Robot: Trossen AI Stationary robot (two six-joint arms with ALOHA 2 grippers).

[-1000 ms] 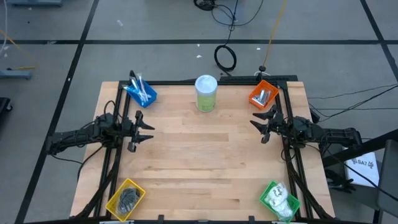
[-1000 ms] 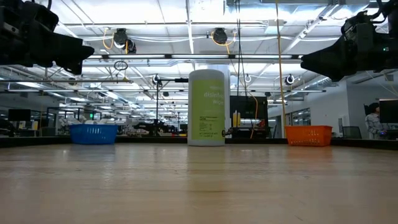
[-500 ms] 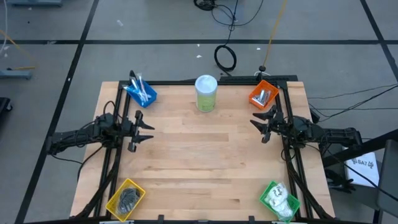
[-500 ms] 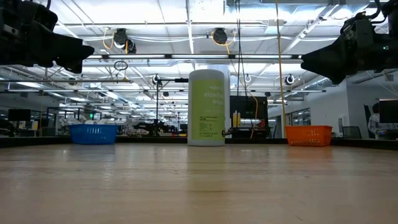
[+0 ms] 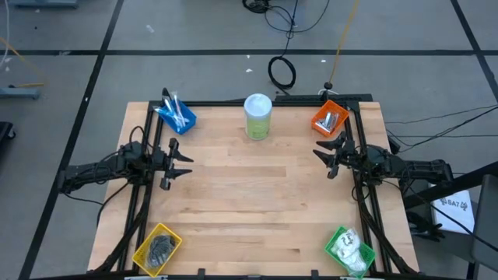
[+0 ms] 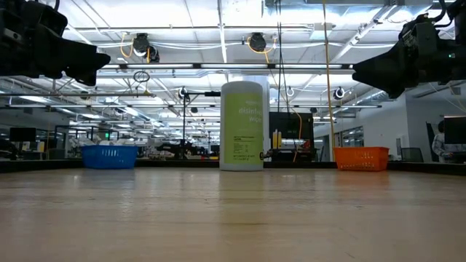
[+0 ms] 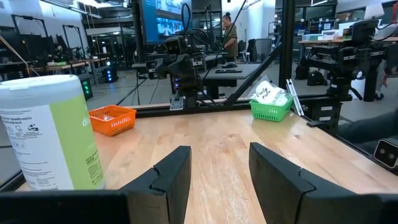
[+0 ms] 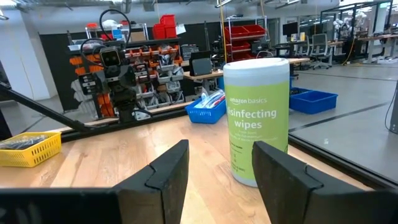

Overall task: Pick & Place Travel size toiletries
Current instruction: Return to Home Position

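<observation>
Yellow bin [image 5: 146, 239], near left corner of the table: dark grey pieces [image 5: 160, 246] too small to count.
Orange bin [image 5: 320, 121], far right corner: silver tubes [image 5: 333, 120] too small to count.
Green bin [image 5: 333, 237], near right corner: white packets [image 5: 352, 253] heaped, number unclear.
Canister [image 7: 46, 134]: cut off by the left wrist picture's edge.
Left arm [image 6: 44, 44], right arm [image 6: 408, 62]: cut off in the low view, fingers in sight.
Person [image 7: 230, 28]: far beyond the table, small.

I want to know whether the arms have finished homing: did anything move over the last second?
Nothing visibly changed. The left gripper and right gripper hang at the two sides of the table with jaws open, and the blue bin, orange bin, yellow bin, green bin and wipes canister stand where they were.
</observation>
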